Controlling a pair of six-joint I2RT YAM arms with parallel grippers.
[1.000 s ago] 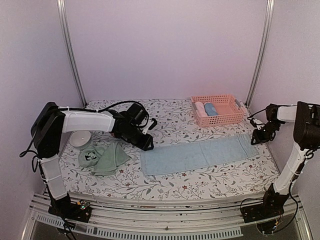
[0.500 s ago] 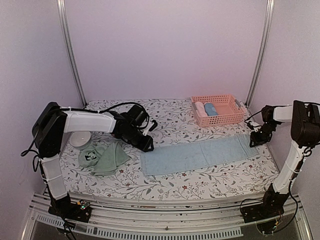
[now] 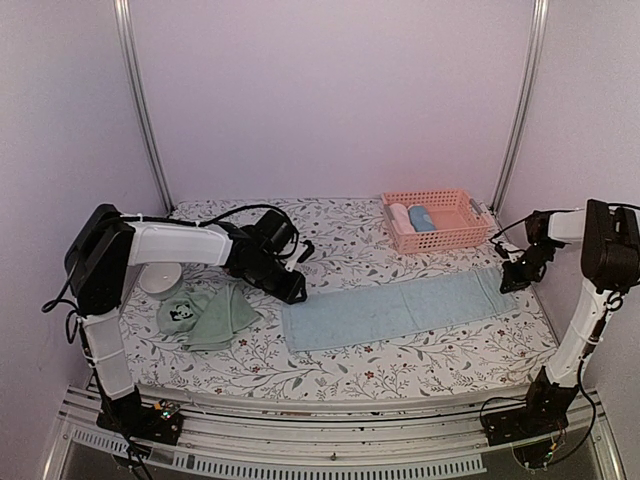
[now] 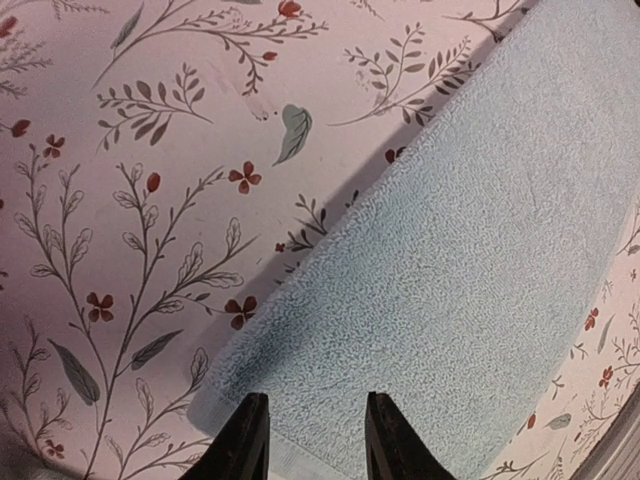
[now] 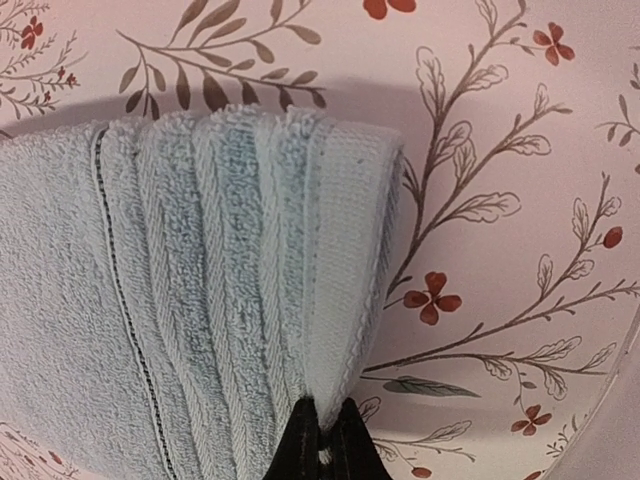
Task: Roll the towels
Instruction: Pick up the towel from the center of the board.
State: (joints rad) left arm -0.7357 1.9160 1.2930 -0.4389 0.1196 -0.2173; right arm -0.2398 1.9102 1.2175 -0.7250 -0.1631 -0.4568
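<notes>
Right end effector (image 5: 322, 418) pinching blue towel (image 5: 200, 260) edge, left end effector (image 4: 310, 432) spread above it

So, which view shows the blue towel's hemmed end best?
Right wrist: the blue towel is close, hem ribs sharp, right fingers pinching its edge. Top external shows the whole strip, small; left wrist only its other corner.

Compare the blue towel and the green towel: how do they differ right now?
Pose: the blue towel lies flat as a long strip; the green towel is a crumpled heap. Handling: the right gripper is shut on the blue towel's end and the open left gripper hangs over its other end; no gripper is on the green towel. Shared: both unrolled, outside the basket.
</notes>
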